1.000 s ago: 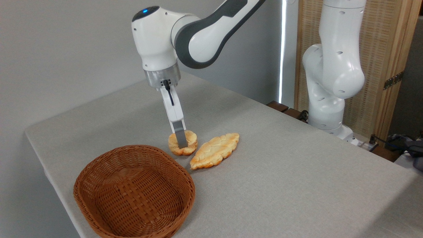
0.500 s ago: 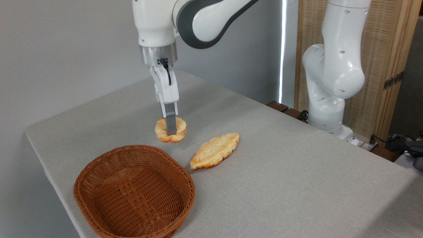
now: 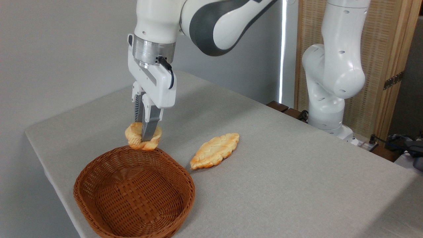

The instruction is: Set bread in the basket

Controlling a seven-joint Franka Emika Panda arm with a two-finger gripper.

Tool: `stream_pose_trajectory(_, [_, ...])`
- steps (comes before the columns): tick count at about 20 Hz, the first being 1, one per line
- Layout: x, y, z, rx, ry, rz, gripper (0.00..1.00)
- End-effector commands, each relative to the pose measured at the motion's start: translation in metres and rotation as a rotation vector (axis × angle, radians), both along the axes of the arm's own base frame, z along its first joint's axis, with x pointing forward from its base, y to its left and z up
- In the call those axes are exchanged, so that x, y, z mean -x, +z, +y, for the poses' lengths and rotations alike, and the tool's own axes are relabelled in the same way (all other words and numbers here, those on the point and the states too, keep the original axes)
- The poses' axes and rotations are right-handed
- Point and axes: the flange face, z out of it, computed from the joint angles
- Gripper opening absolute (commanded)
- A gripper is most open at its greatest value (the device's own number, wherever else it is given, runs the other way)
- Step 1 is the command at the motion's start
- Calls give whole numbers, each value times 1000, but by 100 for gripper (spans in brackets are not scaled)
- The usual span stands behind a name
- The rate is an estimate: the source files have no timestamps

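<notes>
- Camera view, step in hand: transport. The claw (image 3: 144, 134) is clamped on the bread (image 3: 143, 136), with one finger on each side of it. The bread hangs clear of the table (image 3: 297, 172), at the far rim of the basket (image 3: 134, 193).
- Camera view, next move: judged from the layout, carry the bread toward the camera until it is over the basket's middle, lower it, then release. The bun sits low over the rim; clearance appears small.
- Camera view, containers: the basket, below and in front of the claw, holds nothing.
- Camera view, other items: a braided loaf (image 3: 214, 150) lies flat on the table, to the right of the claw, apart from the basket.
</notes>
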Motion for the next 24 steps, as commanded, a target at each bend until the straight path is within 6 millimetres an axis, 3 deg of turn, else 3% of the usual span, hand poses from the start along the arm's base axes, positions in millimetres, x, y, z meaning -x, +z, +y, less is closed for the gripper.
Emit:
stream_pose_trajectory(1, [-13,-12,5,20,49,-21,93])
stream_pose_trajectory(2, [-18,-18,12,16,65,-23,100])
stream_pose_trajectory(9, [-32,-56,10,-19,74,3,100])
stream_pose_trajectory(14, [-31,-51,13,-11,89,3,100])
stream_pose_trajectory(16, [-27,-40,16,8,135,4,100])
stream_pose_trajectory(20, [-11,-13,47,23,197,52,100])
stream_pose_trajectory(24, [1,-16,50,-28,178,141,100])
